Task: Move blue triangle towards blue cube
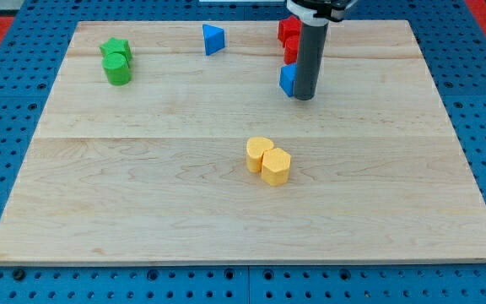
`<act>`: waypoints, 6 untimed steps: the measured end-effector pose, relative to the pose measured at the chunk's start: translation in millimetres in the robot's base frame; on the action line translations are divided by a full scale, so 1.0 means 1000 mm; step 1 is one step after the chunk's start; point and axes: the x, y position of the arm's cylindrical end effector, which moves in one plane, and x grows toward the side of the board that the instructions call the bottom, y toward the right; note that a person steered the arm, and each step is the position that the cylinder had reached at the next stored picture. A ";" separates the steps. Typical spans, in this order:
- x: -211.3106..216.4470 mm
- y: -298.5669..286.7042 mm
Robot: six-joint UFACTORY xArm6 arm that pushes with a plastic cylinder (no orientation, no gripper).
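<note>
The blue triangle (213, 39) sits near the view's top, left of centre, on the wooden board (142, 186). The blue cube (288, 80) lies to its right and lower, partly hidden behind my rod. My tip (304, 97) rests on the board right beside the blue cube, on its right side, far from the blue triangle.
Two red blocks (289, 38) stand stacked in view just above the blue cube. A green star (116, 49) and a green cylinder (117, 69) sit at the top left. A yellow heart (258, 154) and a yellow hexagon (276, 166) sit together near the centre.
</note>
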 end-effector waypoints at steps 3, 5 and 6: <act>0.000 -0.001; 0.023 -0.087; 0.047 -0.124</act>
